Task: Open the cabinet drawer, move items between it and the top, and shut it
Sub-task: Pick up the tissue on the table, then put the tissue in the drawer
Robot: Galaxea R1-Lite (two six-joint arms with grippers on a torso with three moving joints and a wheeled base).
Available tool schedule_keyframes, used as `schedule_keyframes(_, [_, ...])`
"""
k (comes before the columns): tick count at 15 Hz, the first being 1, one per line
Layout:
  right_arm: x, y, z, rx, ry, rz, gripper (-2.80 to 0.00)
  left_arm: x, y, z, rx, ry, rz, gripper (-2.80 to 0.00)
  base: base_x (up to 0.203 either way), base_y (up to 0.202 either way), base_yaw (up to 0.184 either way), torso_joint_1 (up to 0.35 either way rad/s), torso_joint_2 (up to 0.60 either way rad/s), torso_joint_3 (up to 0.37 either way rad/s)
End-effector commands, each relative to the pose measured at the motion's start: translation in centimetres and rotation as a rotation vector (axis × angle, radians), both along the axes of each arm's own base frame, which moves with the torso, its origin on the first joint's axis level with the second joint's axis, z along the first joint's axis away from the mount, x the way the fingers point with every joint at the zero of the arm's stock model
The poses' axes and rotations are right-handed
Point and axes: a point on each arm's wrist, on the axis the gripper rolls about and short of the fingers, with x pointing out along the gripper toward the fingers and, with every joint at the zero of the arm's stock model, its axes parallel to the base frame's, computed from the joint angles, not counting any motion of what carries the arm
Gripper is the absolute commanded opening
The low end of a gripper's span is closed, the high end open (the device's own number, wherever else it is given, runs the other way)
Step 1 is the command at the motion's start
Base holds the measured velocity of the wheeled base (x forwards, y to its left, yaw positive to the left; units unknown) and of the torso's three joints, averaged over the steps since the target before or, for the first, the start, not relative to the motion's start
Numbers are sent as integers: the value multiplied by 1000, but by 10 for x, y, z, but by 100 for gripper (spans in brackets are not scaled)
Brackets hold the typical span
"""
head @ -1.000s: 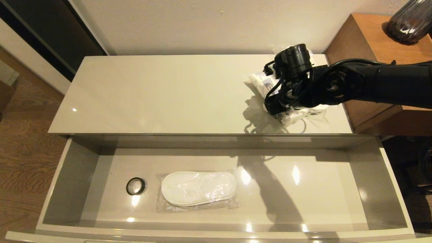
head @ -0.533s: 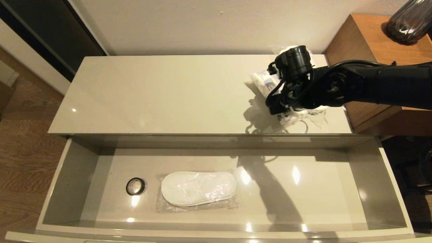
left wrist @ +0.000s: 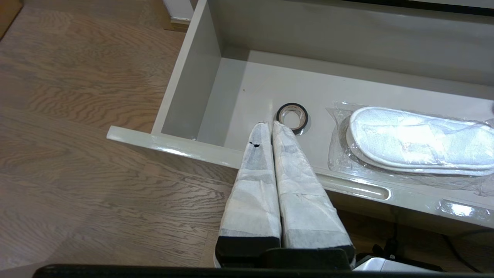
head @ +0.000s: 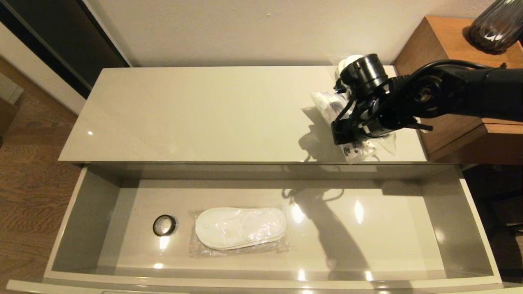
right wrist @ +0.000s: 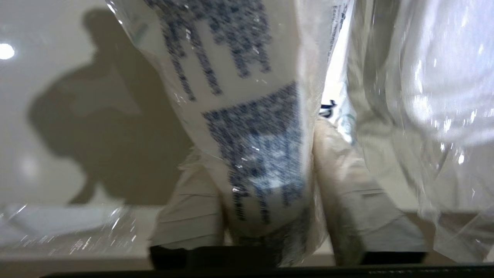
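The cabinet drawer (head: 83, 212) stands pulled out, with the flat white slippers (head: 240, 227) in their clear bag on its floor, left of centre. Above the right end of the glossy cream top (head: 196, 114), my right gripper (head: 352, 136) is shut on the soft white packet (head: 330, 105). In the right wrist view the blue-printed packet (right wrist: 239, 58) is squeezed between the two fingers of that gripper (right wrist: 258, 158). My left gripper (left wrist: 269, 124) is shut on nothing, parked over the drawer's (left wrist: 189, 88) front left corner, near the slippers (left wrist: 417, 139).
A small black ring (head: 164, 225) lies in the drawer left of the slippers and shows just past the left fingertips (left wrist: 292, 117). Crumpled clear plastic (head: 386, 141) lies by the packet. A brown wooden unit (head: 445, 45) with a dark vase (head: 496, 24) stands at the right.
My right gripper has shifted to the right and turned, carrying the packet with it. The slippers and the ring in the drawer have stayed put.
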Motion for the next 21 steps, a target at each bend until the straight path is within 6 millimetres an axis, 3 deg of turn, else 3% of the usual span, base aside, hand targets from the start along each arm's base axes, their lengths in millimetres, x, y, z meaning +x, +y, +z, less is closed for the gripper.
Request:
schedule_keyframes(1, [-30, -14, 35, 66, -38, -7, -280, -3, -1, -1, 6, -36, 1, -280, 0, 0, 0, 0, 0, 0])
schedule_keyframes(4, [-75, -35, 67, 127, -20, -11, -280, -3, -1, -1, 6, -36, 1, -280, 0, 0, 0, 0, 0, 0])
schedule_keyframes(7, [-128, -48, 82, 148, 58, 48, -280, -3, -1, -1, 6, -36, 1, -280, 0, 0, 0, 0, 0, 0])
schedule_keyframes(12, [-183, -53, 37, 71, 272, 143, -280, -3, -1, -1, 6, -36, 1, -280, 0, 0, 0, 0, 0, 0])
schedule_keyframes(14, [-192, -46, 17, 17, 339, 196, -280, -3, -1, -1, 6, -36, 1, -280, 0, 0, 0, 0, 0, 0])
schedule_keyframes(18, [-180, -24, -9, -190, 368, 401, -280, -3, -1, -1, 6, -36, 1, -280, 0, 0, 0, 0, 0, 0])
schedule_keyframes(21, [-169, 4, -40, -286, 409, 477, -280, -3, -1, -1, 7, -37, 1, -280, 0, 0, 0, 0, 0, 0])
